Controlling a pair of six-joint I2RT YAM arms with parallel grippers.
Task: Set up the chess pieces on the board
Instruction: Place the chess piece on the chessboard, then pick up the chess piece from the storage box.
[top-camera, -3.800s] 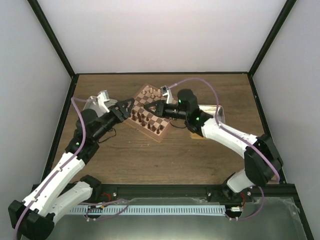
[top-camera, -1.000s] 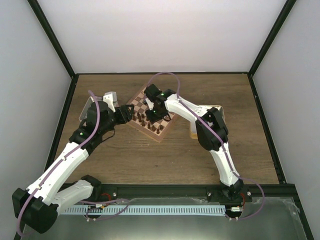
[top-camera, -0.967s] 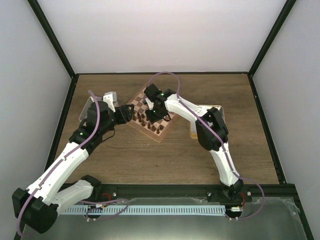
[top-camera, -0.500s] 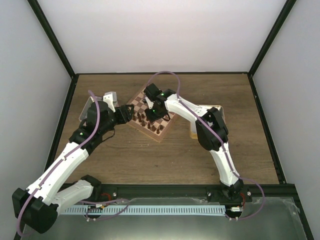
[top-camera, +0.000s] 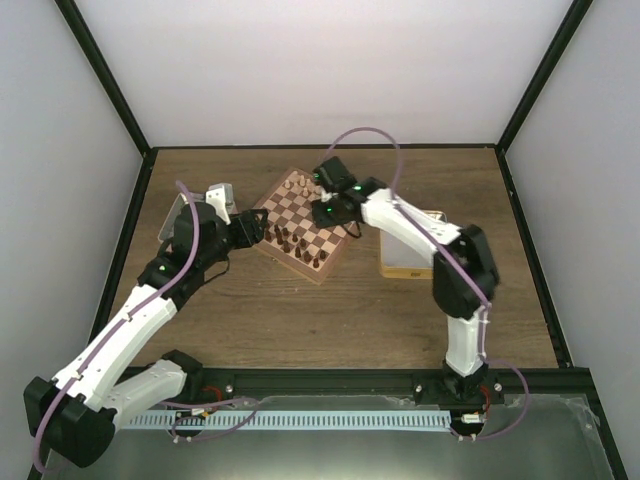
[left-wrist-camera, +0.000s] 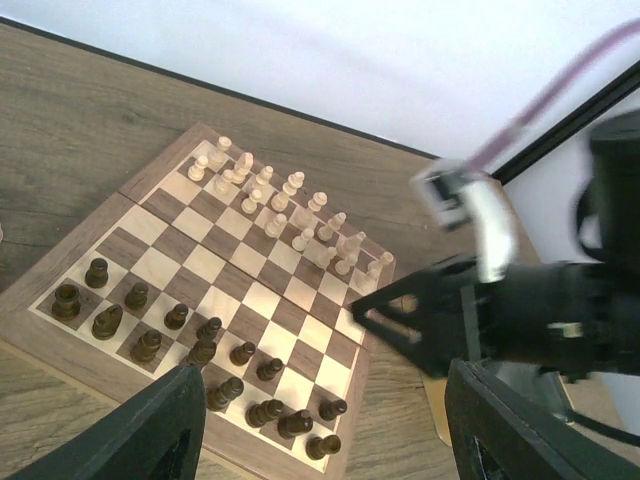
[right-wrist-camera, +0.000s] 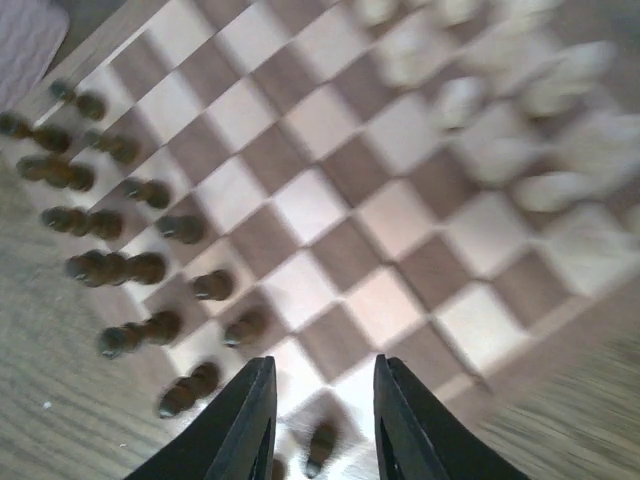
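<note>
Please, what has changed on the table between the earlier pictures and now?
The right gripper, shut low over the middle of the board a second ago, has risen and drawn back toward its far right side. Its jaws have opened and hold nothing. The left gripper stayed open beside the board, and the board did not move.

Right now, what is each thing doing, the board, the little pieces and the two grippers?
Board: lying flat, opened out.
Dark pieces: standing in two rows along one side.
Pale pieces: standing in two rows along the opposite side.
Left gripper: open, empty.
Right gripper: open, over the board, holding nothing.
</note>
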